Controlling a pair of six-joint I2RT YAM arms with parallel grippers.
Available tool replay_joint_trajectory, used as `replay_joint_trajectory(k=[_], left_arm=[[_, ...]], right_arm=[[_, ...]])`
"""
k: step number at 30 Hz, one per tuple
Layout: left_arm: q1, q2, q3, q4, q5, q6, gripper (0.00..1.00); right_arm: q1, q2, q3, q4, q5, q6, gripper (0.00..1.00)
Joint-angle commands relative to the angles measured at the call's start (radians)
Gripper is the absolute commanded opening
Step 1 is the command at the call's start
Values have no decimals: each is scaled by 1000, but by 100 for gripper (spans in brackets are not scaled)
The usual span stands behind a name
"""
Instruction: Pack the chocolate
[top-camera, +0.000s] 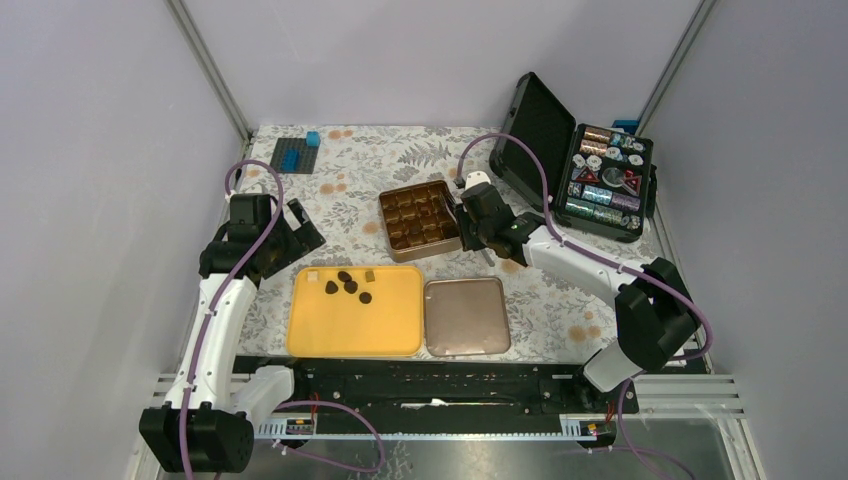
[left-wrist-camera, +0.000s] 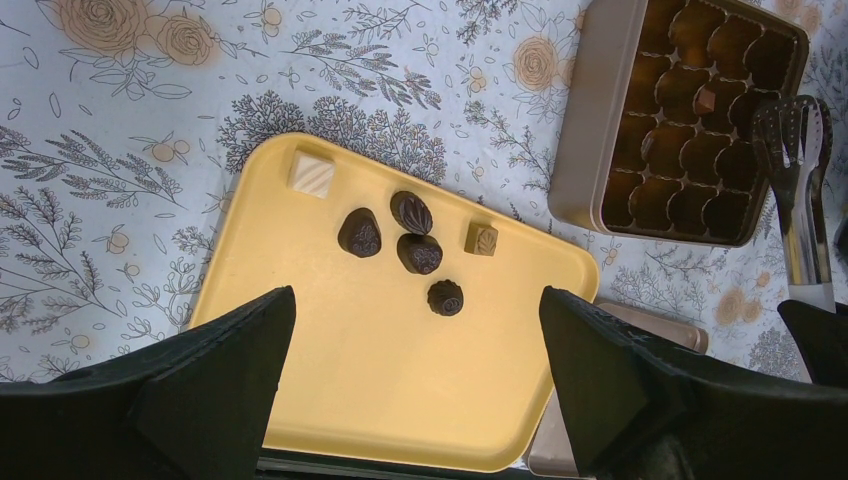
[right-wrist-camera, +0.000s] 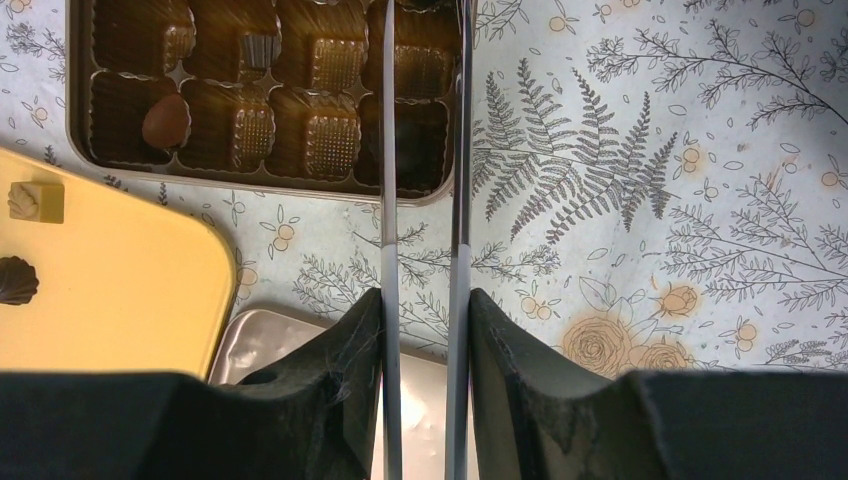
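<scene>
Several dark chocolate pieces (left-wrist-camera: 419, 253) and two pale squares (left-wrist-camera: 312, 172) lie on the far half of a yellow tray (top-camera: 355, 335). My left gripper (left-wrist-camera: 415, 296) is open and empty, hovering above the tray; in the top view it (top-camera: 290, 235) is at the tray's far left. My right gripper (right-wrist-camera: 425, 295) is shut on metal tongs (right-wrist-camera: 390, 200), whose tips reach over the right edge of the brown compartment box (top-camera: 420, 218). The tongs' tips are hidden. The box holds a dark oval piece (right-wrist-camera: 165, 120) and another piece (right-wrist-camera: 262, 45); the other cells look empty.
A metal lid (top-camera: 466, 316) lies right of the tray. An open black case (top-camera: 603, 180) of shiny wrapped items stands at the back right. A dark plate with a blue block (top-camera: 296, 155) is at the back left. White walls enclose the table.
</scene>
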Motion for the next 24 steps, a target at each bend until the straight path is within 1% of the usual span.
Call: replay_joint_trajectory(k=[1,3,6,7,11,14,20,24], left_arm=[[4,-20,29,27,1,8,99],[3,-21,30,27,1,8,99],[3,-22,29,26,5,7,99],[3,-21,30,27,7,8,99],[4,-23,32,27,8,10,99],[3,-25,33,27,8,10,99],[3,-24,30,27,12,10,99],[3,-22,31,27,12,10,99]], right_arm=[[-7,-27,5,45,-1,11,14],[-7,-26,6,47,-4,13,15],[-6,-24,10,47,-6,14,27],[-7,-23,13,47,-6,13,29],[-7,-16,25,45,-11,12,33],[-6,-15,32,45,-14,10,39],[-7,-10,52,37,-21,3,44],[-6,-5,63,37,-35,2,45]])
